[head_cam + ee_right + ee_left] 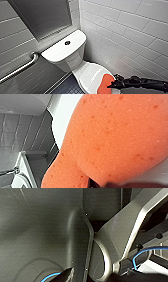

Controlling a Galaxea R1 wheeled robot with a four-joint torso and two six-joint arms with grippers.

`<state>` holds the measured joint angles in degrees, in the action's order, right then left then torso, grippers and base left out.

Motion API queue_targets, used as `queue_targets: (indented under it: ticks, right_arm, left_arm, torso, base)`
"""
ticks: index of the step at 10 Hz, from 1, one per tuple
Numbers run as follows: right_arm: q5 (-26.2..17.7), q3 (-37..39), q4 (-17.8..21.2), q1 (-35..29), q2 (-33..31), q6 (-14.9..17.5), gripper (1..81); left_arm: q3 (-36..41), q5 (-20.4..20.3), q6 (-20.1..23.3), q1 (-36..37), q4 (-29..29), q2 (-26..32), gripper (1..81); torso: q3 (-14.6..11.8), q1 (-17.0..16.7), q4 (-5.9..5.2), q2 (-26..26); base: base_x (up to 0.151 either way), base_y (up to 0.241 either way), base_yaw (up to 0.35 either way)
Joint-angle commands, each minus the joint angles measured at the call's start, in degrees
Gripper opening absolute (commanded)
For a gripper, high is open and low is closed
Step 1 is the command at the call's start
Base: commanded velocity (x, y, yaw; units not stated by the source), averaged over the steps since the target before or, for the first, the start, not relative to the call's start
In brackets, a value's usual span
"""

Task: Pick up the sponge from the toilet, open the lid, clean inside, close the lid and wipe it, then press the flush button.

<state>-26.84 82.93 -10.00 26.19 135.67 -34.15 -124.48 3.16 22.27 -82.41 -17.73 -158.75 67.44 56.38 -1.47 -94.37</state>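
Right hand (111,86) at orange-red pitted sponge (106,81), on white lid (88,73)

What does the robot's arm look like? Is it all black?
Mostly, yes. The right arm is black and knobbly, built from chunky jointed pieces, and it ends in a small black right gripper. By the left wrist camera there are smooth grey metal pieces and a thin blue cable. I can't make out any markings.

The room is bright. Light gleams on the white toilet (60,51) and the wall tiles (125,30). The dark floor (67,87) lies in shadow. The left wrist view is dim.
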Motion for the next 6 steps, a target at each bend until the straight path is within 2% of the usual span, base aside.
queue_targets:
  ticks: [1, 3, 6]
  right_arm:
    - [-6.82, 4.24, -4.40, -10.74, 5.76, -0.22, 1.0]
    - [-2.87, 8.44, -6.18, -13.03, 11.03, -0.92, 1.0]
    - [-2.08, 20.92, -6.18, -14.18, 22.38, -2.06, 1.0]
  left_arm:
    - [0.90, 5.72, 0.23, -0.96, 0.24, 0.53, 81.1]
    - [0.90, 5.72, 0.23, -0.87, 0.23, 0.53, 81.1]
    - [0.73, 5.72, 0.23, -0.87, 0.23, 0.44, 81.1]
  torso:
    - [0.00, 0.00, 0.00, 0.00]
    - [0.00, 0.00, 0.00, 0.00]
    - [0.00, 0.00, 0.00, 0.00]
  base:
    - [0.000, 0.000, 0.000]
    - [0.000, 0.000, 0.000]
    - [0.000, 0.000, 0.000]
